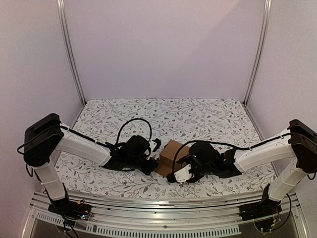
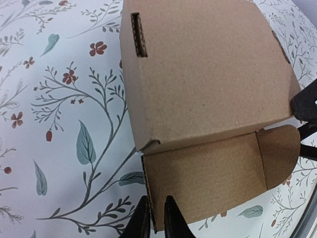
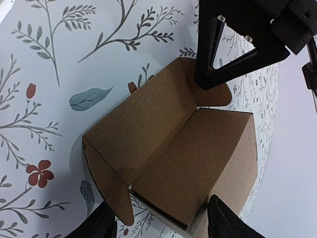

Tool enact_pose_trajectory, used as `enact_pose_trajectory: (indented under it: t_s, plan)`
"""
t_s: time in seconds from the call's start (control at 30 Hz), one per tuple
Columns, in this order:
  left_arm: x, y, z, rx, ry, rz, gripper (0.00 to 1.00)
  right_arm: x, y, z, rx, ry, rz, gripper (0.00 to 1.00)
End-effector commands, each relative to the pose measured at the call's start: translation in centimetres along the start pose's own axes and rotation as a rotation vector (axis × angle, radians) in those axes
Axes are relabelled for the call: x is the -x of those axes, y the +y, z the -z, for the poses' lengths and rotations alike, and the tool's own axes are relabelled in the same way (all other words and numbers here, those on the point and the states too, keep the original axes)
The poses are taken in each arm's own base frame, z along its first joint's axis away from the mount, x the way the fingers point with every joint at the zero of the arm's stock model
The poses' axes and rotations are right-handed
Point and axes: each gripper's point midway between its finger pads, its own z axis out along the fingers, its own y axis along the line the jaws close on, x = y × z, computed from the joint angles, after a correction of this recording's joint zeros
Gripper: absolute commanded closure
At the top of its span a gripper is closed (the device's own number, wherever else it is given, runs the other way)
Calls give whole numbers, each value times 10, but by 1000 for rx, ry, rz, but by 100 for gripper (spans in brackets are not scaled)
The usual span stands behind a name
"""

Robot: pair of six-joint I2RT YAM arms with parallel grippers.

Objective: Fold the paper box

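**Box half folded, and I don't trust either grip**

My left gripper (image 2: 156, 210) has its two black fingers nearly pressed together, pinching the bare edge of the open lid flap (image 2: 203, 178). It's only got the corner. From there the flap runs up toward 1 o'clock to the plain brown corrugated-cardboard paper box (image 2: 208, 74), with a rounded side tab (image 2: 280, 153) sticking out at 3 o'clock.

My right gripper (image 3: 161, 214) is spread wide, one finger on each side of the box's near end. I can't tell if either finger is touching yet.

From overhead the box (image 1: 172, 148) sits low and centre on the white cloth printed with leaves and red flowers (image 1: 208, 116), with the left gripper at its 9 o'clock and the right at its 4.

My worries:
- The corner pinch could slip or crease the flap.
- The right fingers could squash the hollow body if they squeeze, or shove it and yank the flap loose.
- The two heads are close enough to bump.

There are no logos, labels or print anywhere on the cardboard.
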Motion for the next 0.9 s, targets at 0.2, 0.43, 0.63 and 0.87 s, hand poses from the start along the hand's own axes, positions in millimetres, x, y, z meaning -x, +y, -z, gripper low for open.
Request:
enact_pose_trajectory:
  t_s: [0.2, 0.43, 0.63, 0.87]
  plan:
    - [7, -4, 0, 3, -21, -40, 91, 4, -5, -2, -1, 8, -7, 45]
    - [13, -3, -1, 30, -28, -57, 91, 6, -2, -2, 14, 7, 3, 47]
    - [16, -3, -4, 38, -27, -86, 91, 7, -2, -3, 18, 13, 18, 50]
    - [15, -3, -6, 41, -19, -94, 92, 6, 0, -4, 23, 18, 23, 57]
